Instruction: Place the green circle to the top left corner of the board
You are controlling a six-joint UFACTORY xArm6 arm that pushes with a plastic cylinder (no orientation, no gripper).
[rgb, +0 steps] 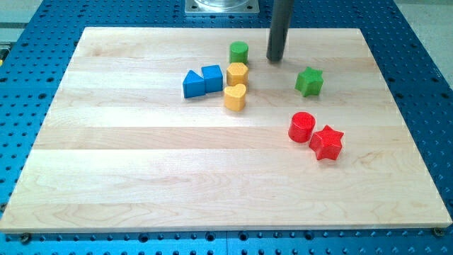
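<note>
The green circle (pixel 238 52) stands near the view's top, a little right of the board's middle. My tip (pixel 274 59) is just to its right, a small gap apart, not touching. The board's top left corner (pixel 90 33) lies far to the left of the circle. Directly below the circle is a yellow hexagon (pixel 237 73), nearly touching it.
A yellow heart (pixel 235 97) sits below the hexagon. A blue cube (pixel 211 78) and blue triangle (pixel 192 84) lie left of the hexagon. A green star (pixel 309 81) is to the right; a red circle (pixel 301 127) and red star (pixel 326 142) lie lower right.
</note>
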